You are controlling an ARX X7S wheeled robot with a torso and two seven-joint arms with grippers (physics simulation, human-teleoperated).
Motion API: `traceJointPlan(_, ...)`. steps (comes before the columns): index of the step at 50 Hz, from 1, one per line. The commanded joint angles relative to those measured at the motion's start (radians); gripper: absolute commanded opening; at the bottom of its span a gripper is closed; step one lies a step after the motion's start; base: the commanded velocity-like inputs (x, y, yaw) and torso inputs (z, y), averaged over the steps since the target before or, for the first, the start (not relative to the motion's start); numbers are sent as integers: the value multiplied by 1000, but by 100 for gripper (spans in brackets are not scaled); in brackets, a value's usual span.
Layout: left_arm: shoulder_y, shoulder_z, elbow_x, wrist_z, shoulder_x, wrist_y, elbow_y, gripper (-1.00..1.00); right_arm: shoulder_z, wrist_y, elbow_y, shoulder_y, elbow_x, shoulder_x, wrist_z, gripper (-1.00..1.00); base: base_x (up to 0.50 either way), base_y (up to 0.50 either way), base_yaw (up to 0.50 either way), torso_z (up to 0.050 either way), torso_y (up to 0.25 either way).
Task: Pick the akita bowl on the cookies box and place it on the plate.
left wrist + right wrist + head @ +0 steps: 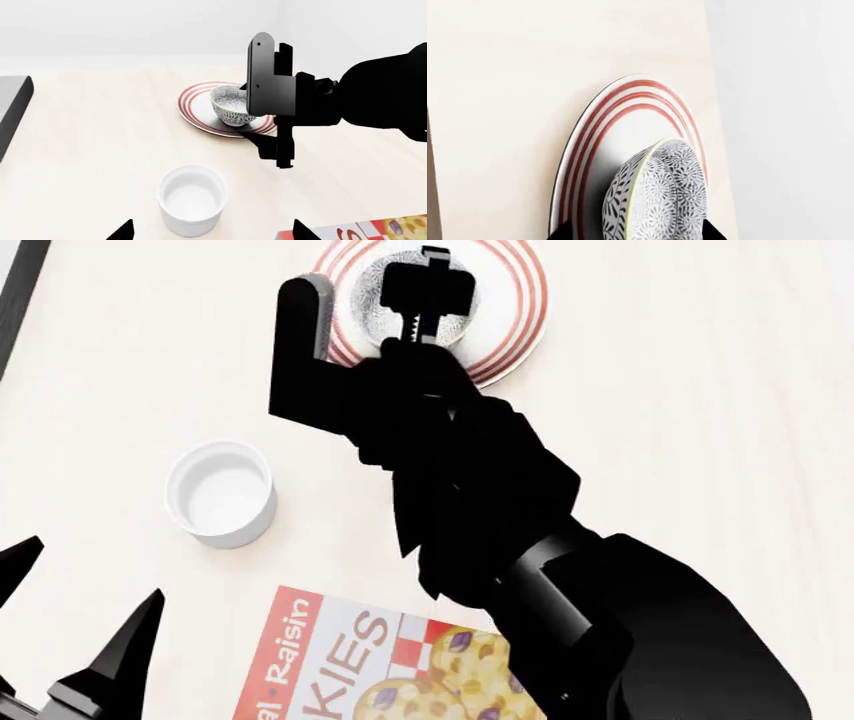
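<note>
The speckled akita bowl (230,105) (378,302) (660,200) stands upright on the red-ringed plate (197,102) (514,310) (620,120) at the far side of the table. My right gripper (424,290) (637,235) hangs over it, open, with a fingertip on each side of the bowl and a gap on one side. The cookies box (360,670) (380,231) lies near the front with nothing on it, partly hidden by my right arm. My left gripper (210,235) (80,585) is open and empty, near the front left.
A plain white cup (192,200) (220,492) stands between the cookies box and the plate, just ahead of my left gripper. A dark flat object (13,105) (20,280) lies along the table's left edge. A white wall rises behind the table.
</note>
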Motion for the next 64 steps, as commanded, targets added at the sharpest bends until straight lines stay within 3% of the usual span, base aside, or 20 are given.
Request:
traceJointPlan(1,3,0,-6,-16,-8,-12,25,100,2,19,-74,26,11,21,-6,100,0,0,0,0,0)
traceJointPlan(10,-2,-3,-14,-45,-22,-36,62,100,-43,385,-806,55,50,326,27,100,0,0,0,0,0)
traceJointPlan(21,-12,-35,-54,-96,-29,-64,100,100,19,641,-1527,91,113,626,146,100,0,0,0,0,0)
traceJointPlan(30,-2,-115,-32,-186,-19,-33,149,100,235,685,-1892,3,233,848,352,100,0,0,0,0,0)
traceJointPlan(36,13,-170,-73,-220,-25,-21,216,100,339,557,-2071,-133,318,1024,608,100,0,0,0,0,0)
traceJointPlan(38,22,-181,-74,-222,-27,-12,233,100,264,483,-2072,-68,361,1073,709,100,0,0,0,0,0)
traceJointPlan(40,45,-202,-51,-229,-23,13,263,100,83,335,-2072,67,403,1154,863,100,0,0,0,0,0)
traceJointPlan(43,71,-244,-12,-254,1,61,292,100,-284,154,-2072,359,430,1229,1099,100,0,0,0,0,0)
traceJointPlan(49,108,-315,84,-292,69,174,325,100,-1009,-189,-2072,824,240,1321,1419,100,0,0,0,0,0)
traceJointPlan(52,130,-357,103,-303,99,230,343,100,-1048,-308,-2072,836,138,1502,1340,100,0,0,0,0,0)
traceJointPlan(54,140,-365,117,-303,115,256,342,100,-1046,-336,-2072,815,70,1566,1336,100,0,0,0,0,0)
traceJointPlan(64,171,-389,271,-298,237,446,311,100,-1117,-448,-2072,692,-214,1568,1601,100,0,0,0,0,0)
